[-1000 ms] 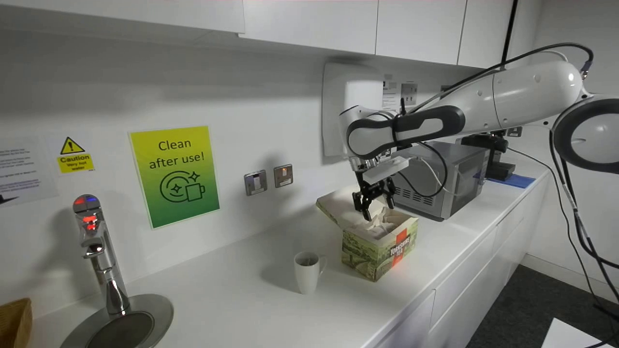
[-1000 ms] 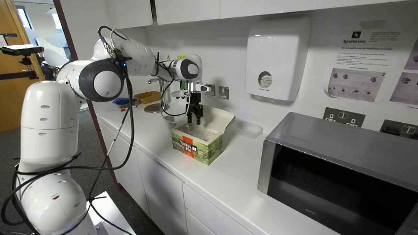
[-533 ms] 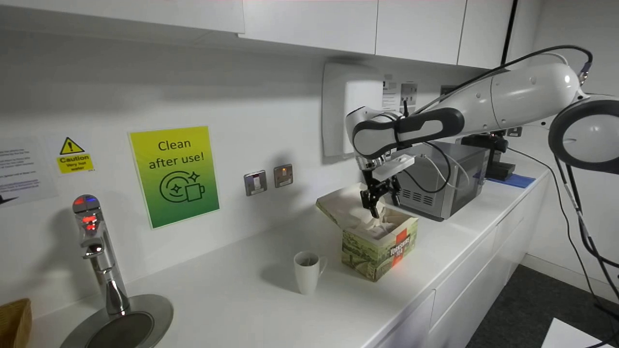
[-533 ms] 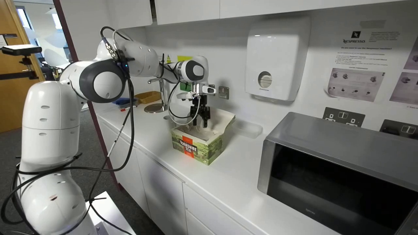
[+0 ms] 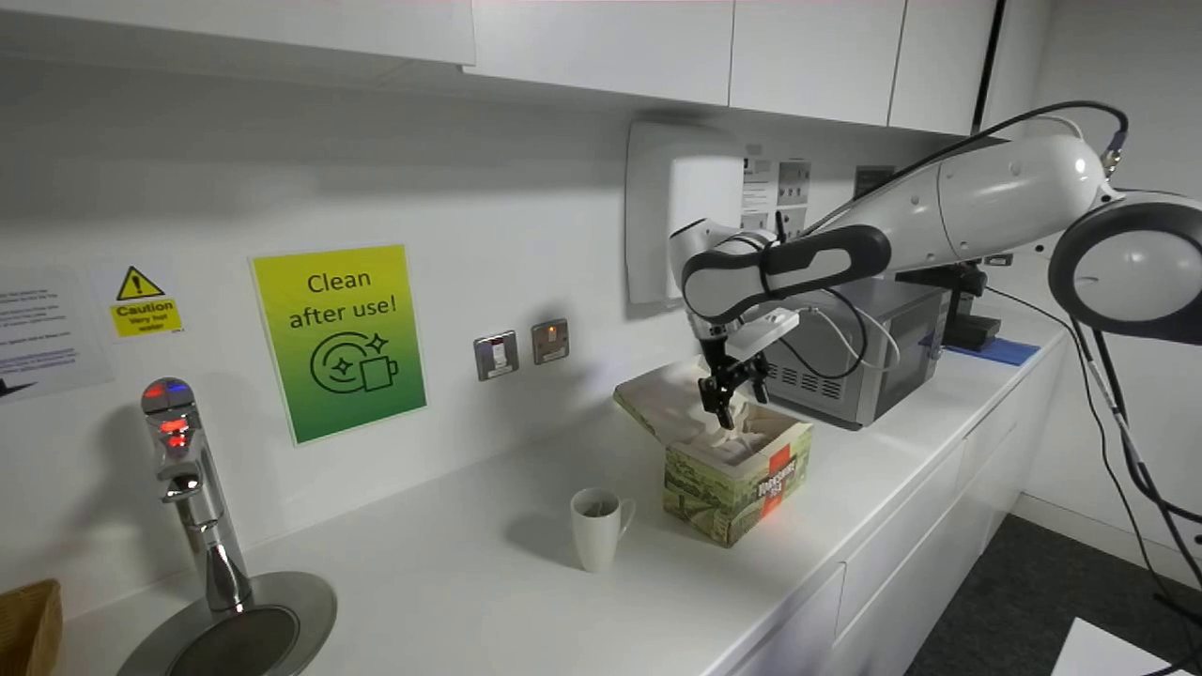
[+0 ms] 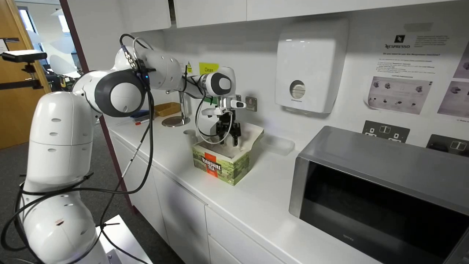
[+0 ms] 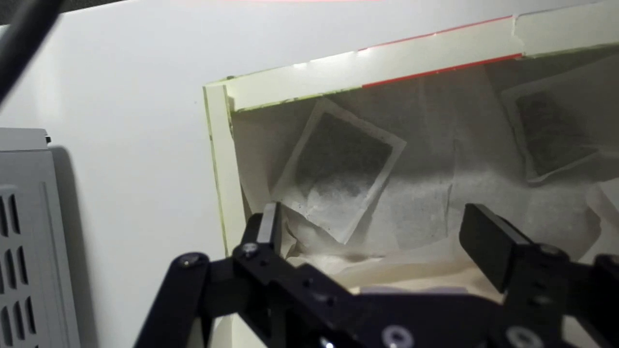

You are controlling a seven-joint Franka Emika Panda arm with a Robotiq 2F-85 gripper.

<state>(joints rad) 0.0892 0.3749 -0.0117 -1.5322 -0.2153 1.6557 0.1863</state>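
Observation:
My gripper (image 7: 371, 217) is open and empty, with its two black fingers spread wide. It hangs over the open Yorkshire Tea box, pointing down, in both exterior views (image 5: 742, 406) (image 6: 229, 142). The green and red box (image 5: 732, 493) stands on the counter with its lid tilted up towards the wall; it also shows in an exterior view (image 6: 220, 167). In the wrist view the box rim (image 7: 300, 84) frames a pale paper lining. A square tea bag (image 7: 341, 159) lies inside beyond the fingertips, near the box corner. Another tea bag (image 7: 551, 130) lies further right.
A white mug (image 5: 593, 540) stands beside the box. A grey microwave (image 6: 377, 190) stands on the box's other side. A clear plastic tray (image 6: 280, 145) lies behind the box by the wall. A tap (image 5: 202, 507) and a paper towel dispenser (image 6: 311, 66) are nearby.
My gripper has shifted slightly towards the microwave and the raised lid, and is a little lower over the box. The fingers stay apart. The box and mug have not moved.

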